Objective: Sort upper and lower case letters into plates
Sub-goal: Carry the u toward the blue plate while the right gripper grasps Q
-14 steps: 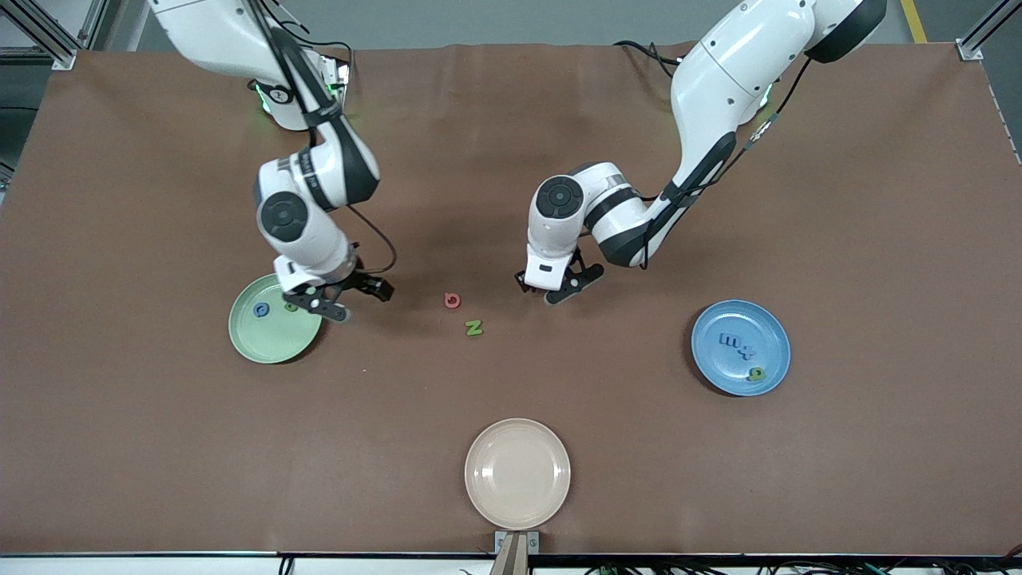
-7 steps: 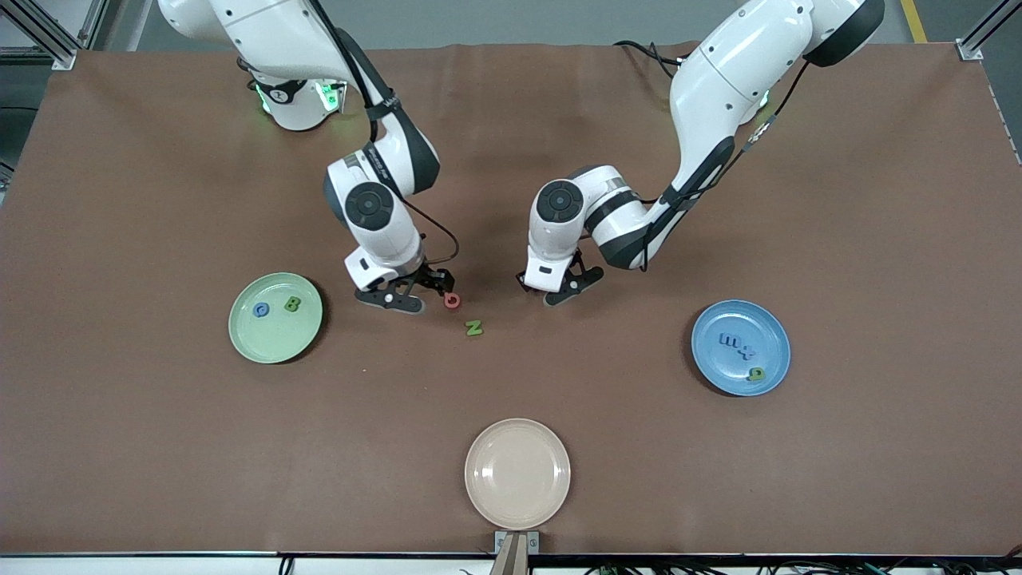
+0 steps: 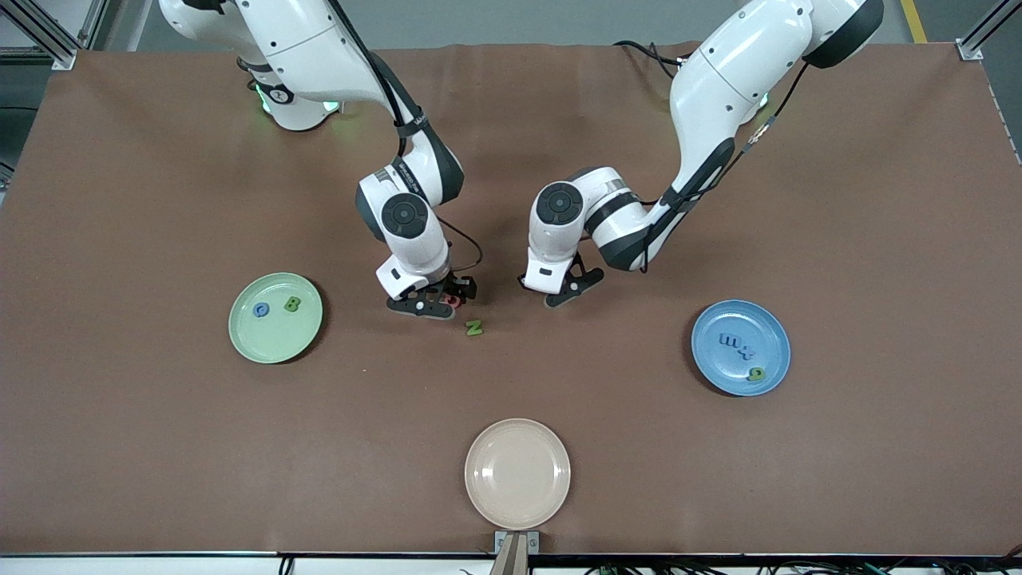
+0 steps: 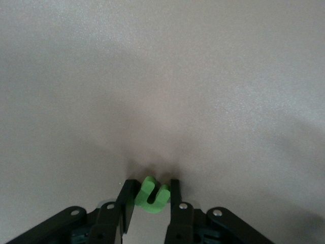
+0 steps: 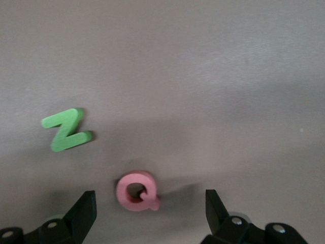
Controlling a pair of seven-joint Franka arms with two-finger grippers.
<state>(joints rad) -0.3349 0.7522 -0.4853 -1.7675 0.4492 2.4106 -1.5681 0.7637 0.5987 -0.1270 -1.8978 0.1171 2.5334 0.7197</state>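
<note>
My right gripper (image 3: 435, 303) is open and low over the pink letter Q (image 3: 453, 300). In the right wrist view the Q (image 5: 136, 190) lies on the table between the spread fingers of my right gripper (image 5: 151, 209). A green Z (image 3: 474, 327) lies beside the Q, nearer the front camera, and it shows in the right wrist view (image 5: 66, 129). My left gripper (image 3: 559, 291) hangs over bare table toward the left arm's end. In its wrist view my left gripper (image 4: 151, 197) is shut on a small green letter u (image 4: 151, 193). The pale green plate (image 3: 271, 339) holds a blue letter (image 3: 261, 310) and a green B (image 3: 293, 303). The blue plate (image 3: 722, 367) holds several letters.
An empty cream-beige plate (image 3: 517, 473) sits near the table's front edge, in the middle. The brown table surface (image 3: 160, 439) is bare around the plates.
My right arm has swung from over the pale green plate toward the middle and now sits over the pink Q. The left arm has stayed in place with its letter.
</note>
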